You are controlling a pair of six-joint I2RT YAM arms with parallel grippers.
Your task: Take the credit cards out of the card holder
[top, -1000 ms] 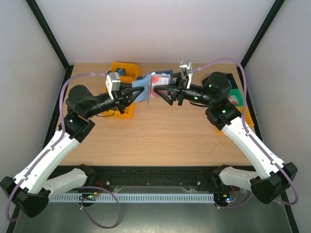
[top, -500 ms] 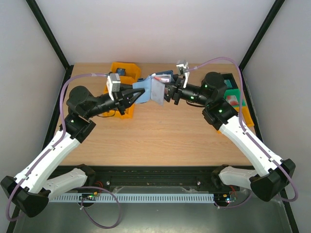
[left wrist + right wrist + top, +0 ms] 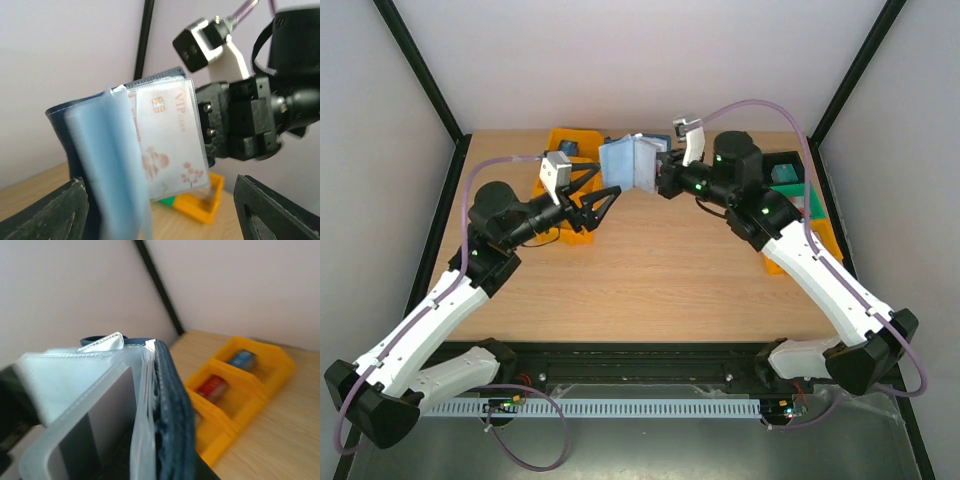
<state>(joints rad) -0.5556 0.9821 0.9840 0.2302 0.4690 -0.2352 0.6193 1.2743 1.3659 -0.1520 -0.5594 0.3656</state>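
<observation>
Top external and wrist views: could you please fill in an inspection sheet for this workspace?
Surface: wooden table, no spills or damage seen.
Job's things: card holder raised off the table, spread open; VIP card sits in a clear sleeve; no card seen lying out.
Clutter: yellow bin with a red item and a blue item in separate compartments.
Grippers: left gripper open, just short of the holder; right gripper shut on the holder's edge.
Cables: purple cables run along both arms, no snag seen.
Surroundings: plain pale walls, black frame posts.
</observation>
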